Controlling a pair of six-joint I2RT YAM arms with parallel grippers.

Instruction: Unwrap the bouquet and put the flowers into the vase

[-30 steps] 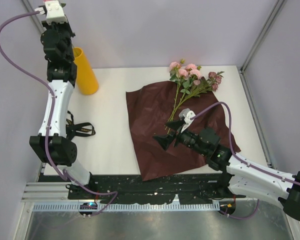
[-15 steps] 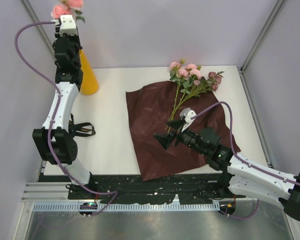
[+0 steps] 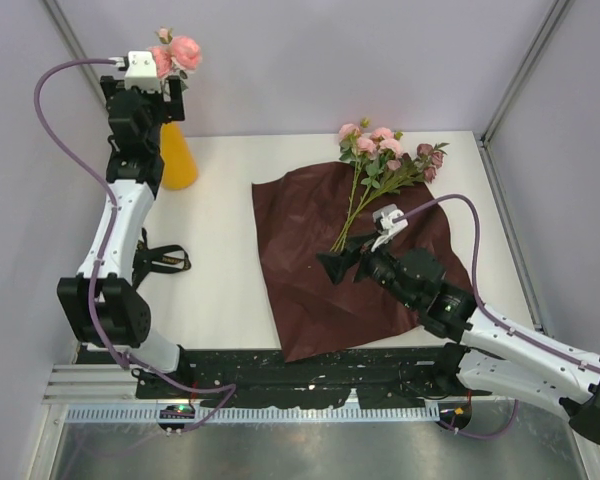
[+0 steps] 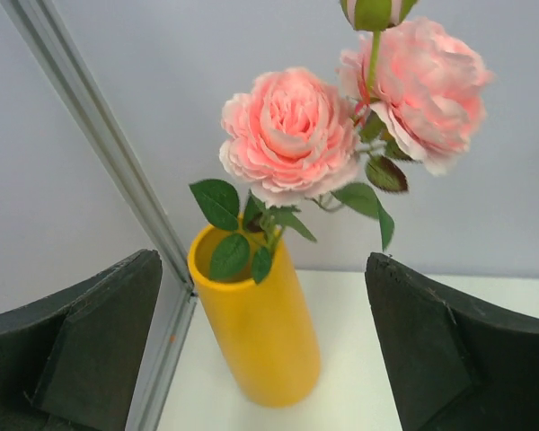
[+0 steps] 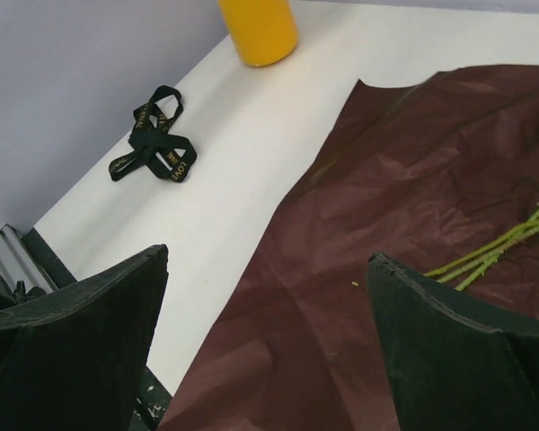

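Observation:
The yellow-orange vase stands at the back left and holds a stem with two pink roses. My left gripper hovers beside the vase, open, its fingers wide on either side and touching nothing. The bouquet lies unwrapped: the rest of the flowers rest on the flat dark red paper, thin green stems pointing toward me. My right gripper is open above the paper, just short of the stem ends, holding nothing.
A loose black ribbon lies on the white table left of the paper, near the left arm. Metal frame posts and grey walls close in the back and sides.
My left gripper has gone from shut to wide open, letting the rose stem stand in the vase, and moved down. My right gripper has shifted slightly toward the stems.

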